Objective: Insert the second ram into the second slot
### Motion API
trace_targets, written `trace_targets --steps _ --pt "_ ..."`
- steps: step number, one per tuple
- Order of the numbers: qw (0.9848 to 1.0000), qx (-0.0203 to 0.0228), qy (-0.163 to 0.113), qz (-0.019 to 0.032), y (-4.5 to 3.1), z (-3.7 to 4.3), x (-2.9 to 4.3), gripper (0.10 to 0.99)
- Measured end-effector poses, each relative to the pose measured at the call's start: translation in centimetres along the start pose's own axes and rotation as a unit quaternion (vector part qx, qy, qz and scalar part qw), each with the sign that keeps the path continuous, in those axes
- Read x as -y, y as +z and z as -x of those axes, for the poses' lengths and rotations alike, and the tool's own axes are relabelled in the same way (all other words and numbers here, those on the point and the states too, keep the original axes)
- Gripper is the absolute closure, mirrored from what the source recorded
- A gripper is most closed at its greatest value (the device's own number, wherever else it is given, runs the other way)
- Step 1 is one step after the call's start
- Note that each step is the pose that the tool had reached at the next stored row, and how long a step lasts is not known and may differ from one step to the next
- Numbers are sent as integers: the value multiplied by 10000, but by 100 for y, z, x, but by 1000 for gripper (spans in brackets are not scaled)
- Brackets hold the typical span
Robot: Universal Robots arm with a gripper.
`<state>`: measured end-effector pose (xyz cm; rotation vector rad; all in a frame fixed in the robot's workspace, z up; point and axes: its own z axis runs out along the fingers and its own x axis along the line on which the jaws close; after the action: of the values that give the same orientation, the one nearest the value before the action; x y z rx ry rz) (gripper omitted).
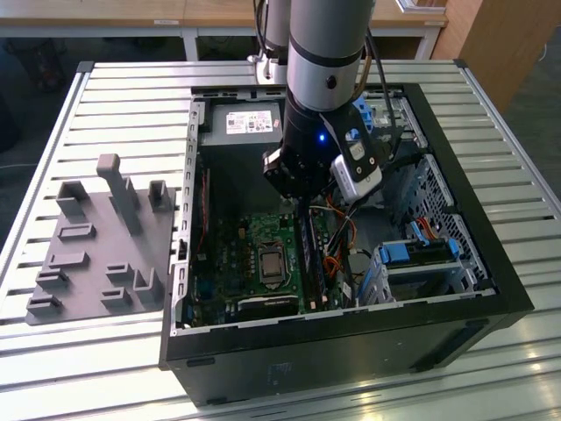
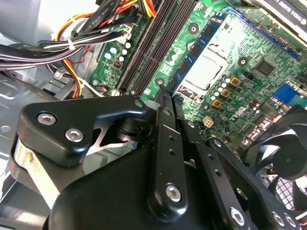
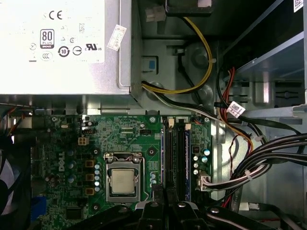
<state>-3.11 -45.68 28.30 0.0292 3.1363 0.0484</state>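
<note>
The second ram (image 2: 199,50) is a dark-blue stick with black chips. It is held on edge above the green motherboard (image 1: 237,263). In the first wrist view the ram (image 3: 164,153) runs straight out from my fingertips; in the exterior view the ram (image 1: 308,259) lies just below the gripper. My gripper (image 2: 165,93) is shut, fingers closed on the stick's near end. Two dark slots (image 2: 144,52) run beside it.
The open computer case holds a power supply (image 3: 53,43), cable bundles (image 3: 249,163) beside the slots, a fan (image 2: 283,158) and blue drive-bay clips (image 1: 421,254). A grey holder fixture (image 1: 96,246) sits on the slatted table at the exterior view's left.
</note>
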Motion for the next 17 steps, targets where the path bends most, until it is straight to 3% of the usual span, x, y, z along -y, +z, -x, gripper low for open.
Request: trace_targets --steps 11,17 --pt "10000 -54 44 -1 101 4 14 949" --pt "9999 -94 -108 -2 168 19 17 949"
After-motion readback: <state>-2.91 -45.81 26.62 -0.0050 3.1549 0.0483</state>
